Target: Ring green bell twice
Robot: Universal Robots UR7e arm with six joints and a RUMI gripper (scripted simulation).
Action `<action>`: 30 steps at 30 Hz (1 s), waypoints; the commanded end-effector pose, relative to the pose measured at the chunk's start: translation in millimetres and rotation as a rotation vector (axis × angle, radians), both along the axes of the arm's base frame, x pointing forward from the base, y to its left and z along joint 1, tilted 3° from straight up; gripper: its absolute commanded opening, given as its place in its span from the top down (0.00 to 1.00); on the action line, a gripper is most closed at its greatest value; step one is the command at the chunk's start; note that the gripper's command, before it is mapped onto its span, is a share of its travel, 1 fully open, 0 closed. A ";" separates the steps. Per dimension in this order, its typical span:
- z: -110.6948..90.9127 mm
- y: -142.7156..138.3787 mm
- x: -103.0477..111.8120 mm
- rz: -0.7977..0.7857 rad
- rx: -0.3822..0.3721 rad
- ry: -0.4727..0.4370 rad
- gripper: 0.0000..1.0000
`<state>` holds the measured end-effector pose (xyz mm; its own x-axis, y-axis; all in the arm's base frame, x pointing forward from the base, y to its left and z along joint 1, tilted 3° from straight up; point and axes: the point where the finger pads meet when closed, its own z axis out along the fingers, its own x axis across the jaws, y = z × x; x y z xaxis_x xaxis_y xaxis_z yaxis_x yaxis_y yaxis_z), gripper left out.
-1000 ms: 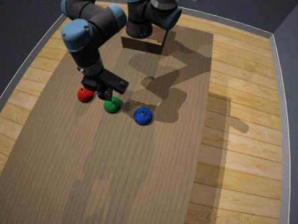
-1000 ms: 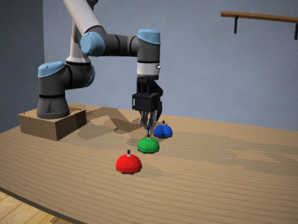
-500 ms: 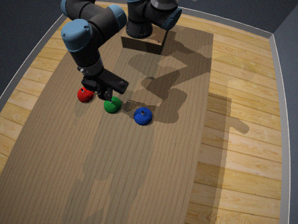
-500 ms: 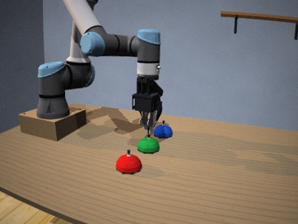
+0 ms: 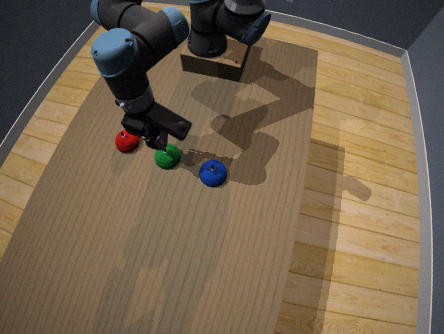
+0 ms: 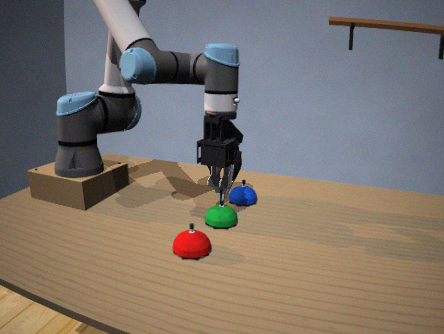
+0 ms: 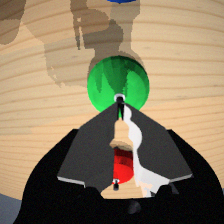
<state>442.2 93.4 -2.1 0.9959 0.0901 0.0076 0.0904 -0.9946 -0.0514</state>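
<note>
Pressing stage: gripper (image 6: 220, 192), jaws together and empty, sits at frame centre on the green bell (image 6: 220, 216) button; next likely needs full release upward.

even, moderately bright light falls from above and behind the arm (image 5: 125, 60), casting hard-edged, layered shadows across the table (image 5: 240, 280) and floor (image 5: 360, 210). no glare. straight edges bow in the top view; the wrist view looks blocky and coarse.
</note>
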 end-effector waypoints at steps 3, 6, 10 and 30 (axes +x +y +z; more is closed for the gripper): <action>-1.4 0.6 -1.4 0.001 0.000 0.004 1.00; 1.8 0.2 -0.2 0.001 0.000 0.000 1.00; 4.7 -0.1 0.9 0.000 -0.001 -0.002 1.00; 48.3 -3.1 1.2 -0.001 -0.001 -0.003 1.00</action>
